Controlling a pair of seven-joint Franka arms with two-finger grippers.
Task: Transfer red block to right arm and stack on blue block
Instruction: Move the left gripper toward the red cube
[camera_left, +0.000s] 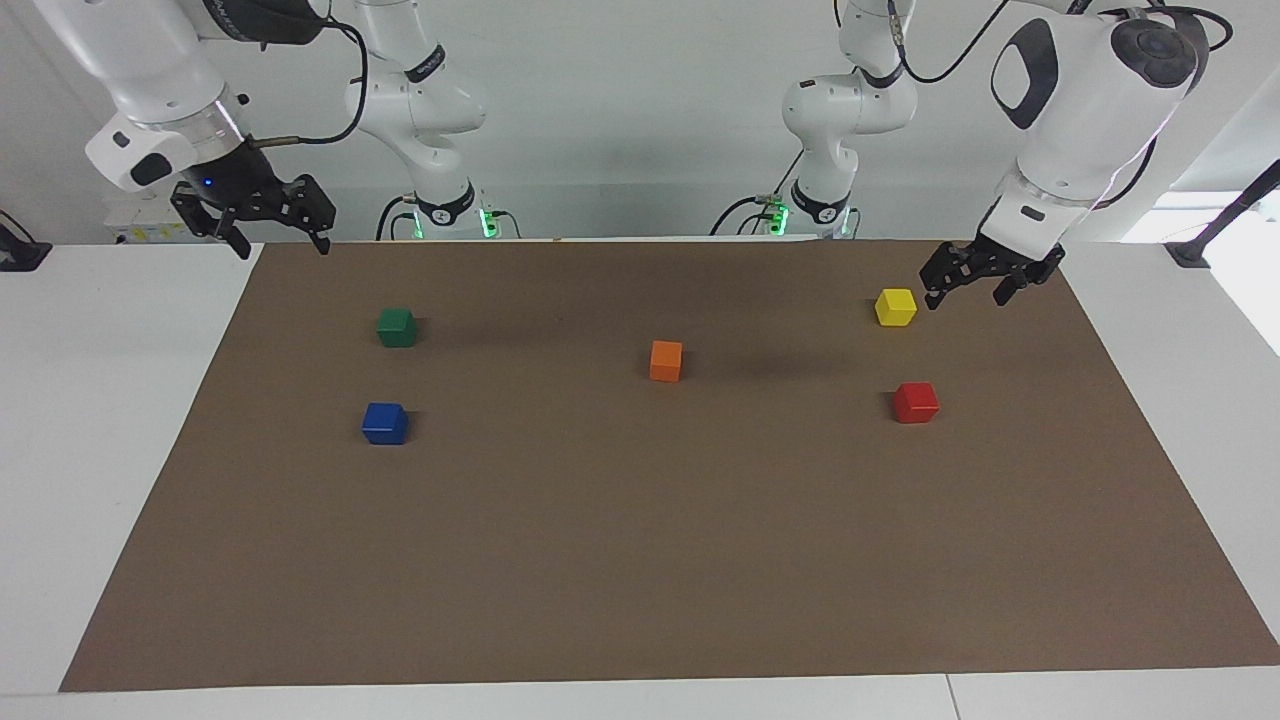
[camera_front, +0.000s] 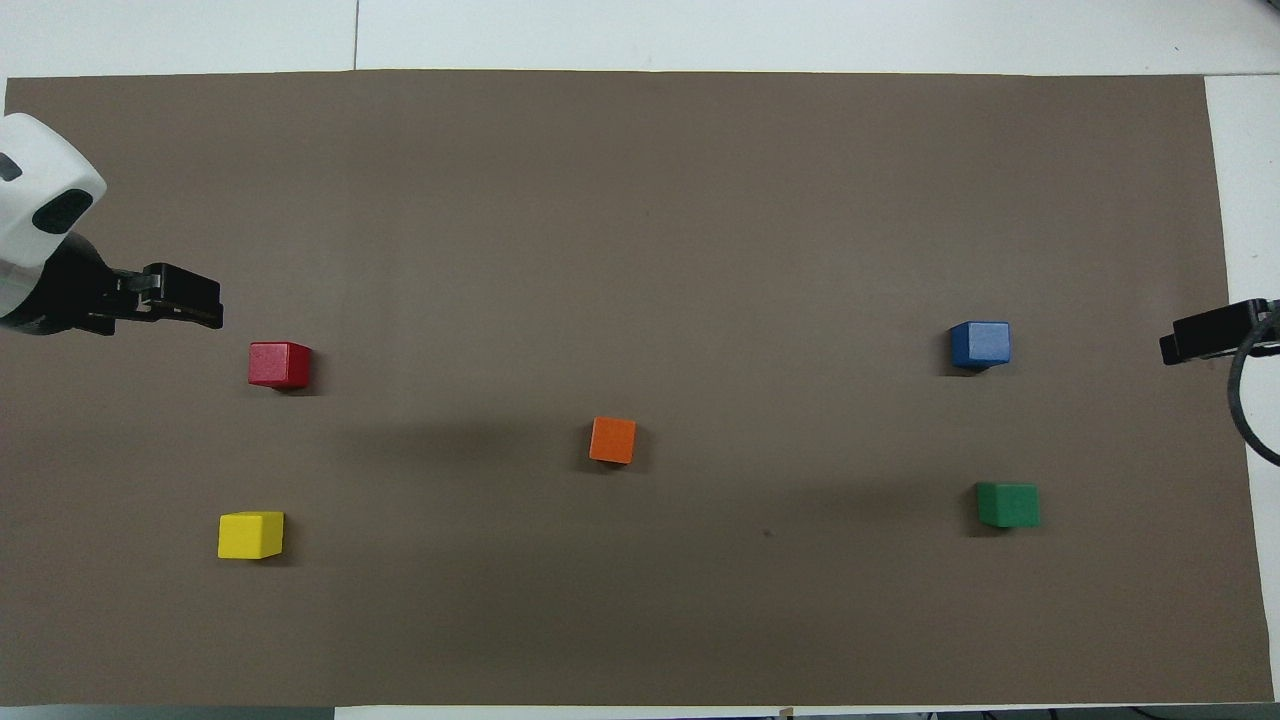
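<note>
Brown mat (camera_left: 640, 560) covering the table. Both grippers hanging spread and empty: left gripper (camera_left: 985, 285) over the mat's edge beside red block, right gripper (camera_left: 270, 225) waiting. Red block (camera_left: 915, 402) and blue block (camera_left: 385, 423) sitting well apart.

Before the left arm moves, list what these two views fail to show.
- Right gripper, overhead view: only its tip shows; the picture's edge cuts off the rest.
- Left gripper, overhead view: seen side-on, its fingers overlap.
- Red block and blue block: undersides hidden against the brown mat in both views.
</note>
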